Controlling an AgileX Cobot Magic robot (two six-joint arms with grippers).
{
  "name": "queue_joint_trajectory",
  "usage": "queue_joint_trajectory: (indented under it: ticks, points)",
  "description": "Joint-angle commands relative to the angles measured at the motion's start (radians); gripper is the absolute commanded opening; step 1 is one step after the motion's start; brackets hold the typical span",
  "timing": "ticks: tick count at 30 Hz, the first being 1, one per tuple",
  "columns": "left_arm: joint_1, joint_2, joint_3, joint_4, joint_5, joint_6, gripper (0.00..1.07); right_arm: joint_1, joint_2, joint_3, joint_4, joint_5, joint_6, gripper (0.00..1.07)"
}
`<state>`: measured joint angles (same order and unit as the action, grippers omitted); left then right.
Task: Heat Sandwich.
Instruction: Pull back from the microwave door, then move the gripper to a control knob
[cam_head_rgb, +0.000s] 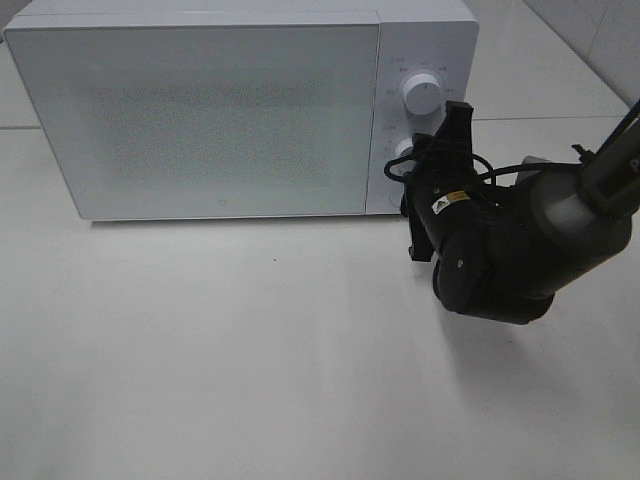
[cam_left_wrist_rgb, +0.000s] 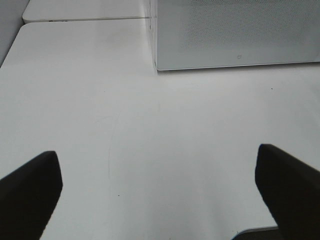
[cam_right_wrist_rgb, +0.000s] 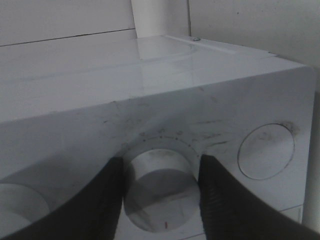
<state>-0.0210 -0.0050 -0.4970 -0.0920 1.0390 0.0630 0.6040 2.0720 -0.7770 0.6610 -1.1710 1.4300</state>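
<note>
The sandwich is out of view in all three views. The white microwave (cam_head_rgb: 200, 110) stands at the back of the table with its door closed. My right gripper (cam_head_rgb: 410, 160) reaches to the control panel and is shut on the lower knob (cam_right_wrist_rgb: 161, 195), one dark finger (cam_right_wrist_rgb: 102, 200) on each side of it. The upper knob (cam_head_rgb: 421, 95) is free. My left gripper (cam_left_wrist_rgb: 157, 155) hovers open over the bare table, nothing between its fingers (cam_left_wrist_rgb: 30, 185); it does not show in the exterior high view.
The white table (cam_head_rgb: 250, 360) stretches in front of the microwave. The microwave's front lower corner (cam_left_wrist_rgb: 157, 67) lies beyond the left gripper. The plain white surface goes on behind the microwave.
</note>
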Motion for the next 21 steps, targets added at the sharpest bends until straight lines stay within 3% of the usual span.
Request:
queue_joint_trajectory:
  ticks: [1, 14, 21]
  points:
    - [0.002, -0.025, 0.003, -0.004, 0.000, 0.003, 1.04, 0.001, -0.009, -0.014, -0.025, -0.081, -0.016, 0.18]
    - [0.002, -0.025, 0.003, -0.004, 0.000, 0.003, 1.04, 0.001, -0.012, -0.013, -0.008, -0.132, -0.064, 0.41]
    - [0.002, -0.025, 0.003, -0.004, 0.000, 0.003, 1.04, 0.001, -0.017, -0.003, -0.008, -0.129, -0.094, 0.62]
